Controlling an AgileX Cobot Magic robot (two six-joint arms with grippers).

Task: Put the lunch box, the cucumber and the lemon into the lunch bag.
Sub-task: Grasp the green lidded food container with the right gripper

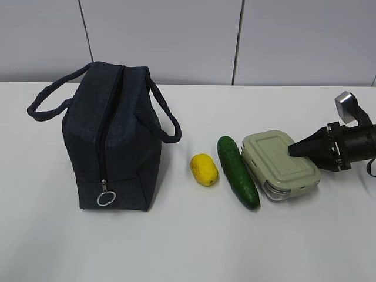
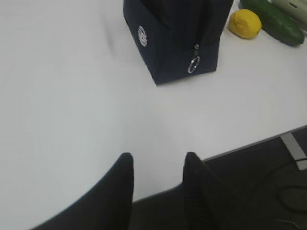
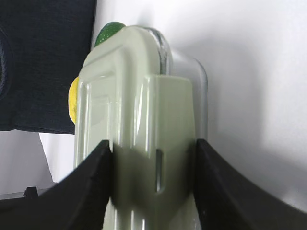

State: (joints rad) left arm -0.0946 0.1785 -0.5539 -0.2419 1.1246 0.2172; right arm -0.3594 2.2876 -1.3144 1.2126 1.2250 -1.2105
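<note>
Lunch box (image 1: 281,164) lies at the right of the exterior view on the white table (image 1: 188,247), flat, with its pale green lid up. The cucumber (image 1: 237,171) lies just beside it to the left, and the lemon (image 1: 204,170) just left of that. The lunch bag (image 1: 111,141) stands upright at the left, well apart from the box; its zipper appears closed, with the ring pull (image 1: 106,198) low on the near end. The right gripper (image 1: 299,150) reaches in from the right edge, its tips over the box's right end.

Left wrist view: the left gripper (image 2: 156,167) hangs at the bottom of the frame above the table edge, its 2 fingers parted and holding nothing. The bag sits at the upper centre, the lemon and cucumber at the upper right.

Right wrist view: the box fills the centre, with 1 finger on top of the lid and the other against the outer side. The right gripper is clamped on the box.

Step in hand, by judgement: step 1 of 3, picking up the box. The next move calls for a level lift and a carry toward the bag. The bag appears to need opening first, a job for the free left arm.
</note>
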